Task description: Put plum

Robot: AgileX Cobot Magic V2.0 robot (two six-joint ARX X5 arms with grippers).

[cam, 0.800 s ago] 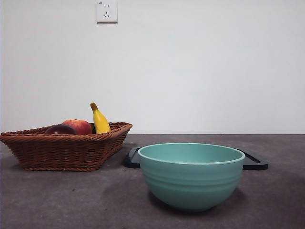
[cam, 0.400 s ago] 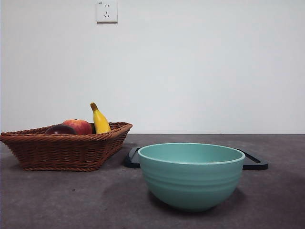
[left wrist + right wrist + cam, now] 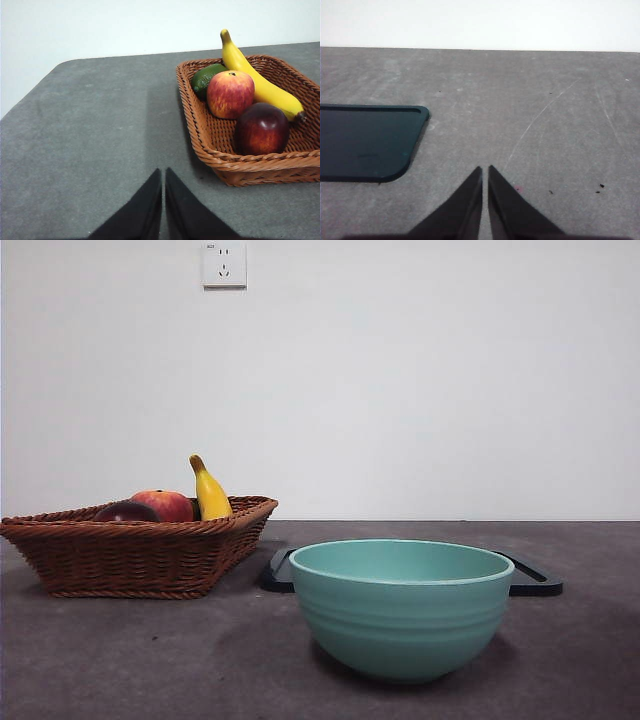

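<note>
Plum (image 3: 261, 129) glossy, round, in woven wicker basket (image 3: 210, 145), left pincer (image 3: 163, 172) and right pincer (image 3: 485, 170) closed, empty.

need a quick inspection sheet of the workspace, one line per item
surface: grey table, faint scratches and small specks near the right gripper
job's things: plum in the wicker basket, untouched
clutter: peach, banana and a green fruit share the basket; teal bowl in front; dark tray behind the bowl
grippers: left gripper shut, over bare table beside the basket; right gripper shut, over bare table beside the tray
cables: nothing seen
surroundings: white wall, wall socket
</note>
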